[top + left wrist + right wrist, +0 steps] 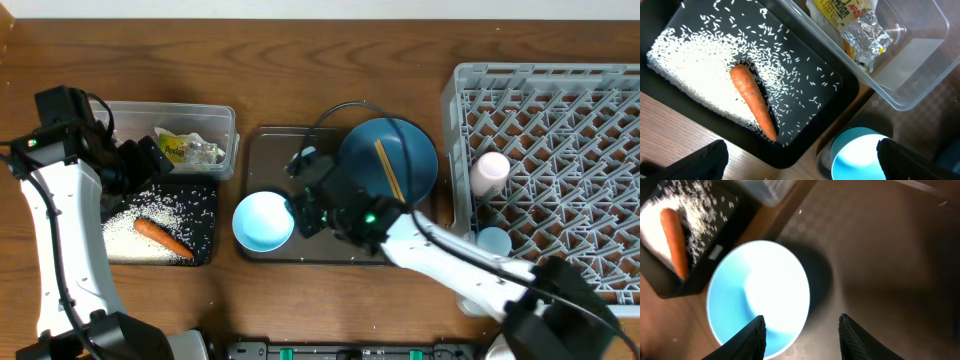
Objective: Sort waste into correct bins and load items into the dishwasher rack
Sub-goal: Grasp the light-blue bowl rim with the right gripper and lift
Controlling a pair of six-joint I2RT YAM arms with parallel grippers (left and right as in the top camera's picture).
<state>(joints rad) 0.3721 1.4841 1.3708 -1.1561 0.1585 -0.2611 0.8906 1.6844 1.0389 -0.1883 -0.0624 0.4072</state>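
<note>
The small light-blue bowl point(263, 221) stands on the front left of the dark-brown serving tray point(265, 145). My right gripper point(303, 205) is open at the bowl's right rim. In the right wrist view point(802, 325) one finger is over the bowl point(740, 300) and the other outside it. The blue plate point(388, 158) carries the chopsticks point(388, 168). My left gripper point(160, 165) is open and empty above the black tray point(205, 200), which holds rice point(685, 75) and the carrot point(752, 100). The wrapper point(855, 25) lies in the clear tub point(215, 125).
The grey rack point(560, 120) stands at the right, with a pinkish-white cup point(491, 171) and a light-blue cup point(491, 240) at its left side. My right arm crosses the front of the serving tray. The bowl also shows in the left wrist view point(855, 155).
</note>
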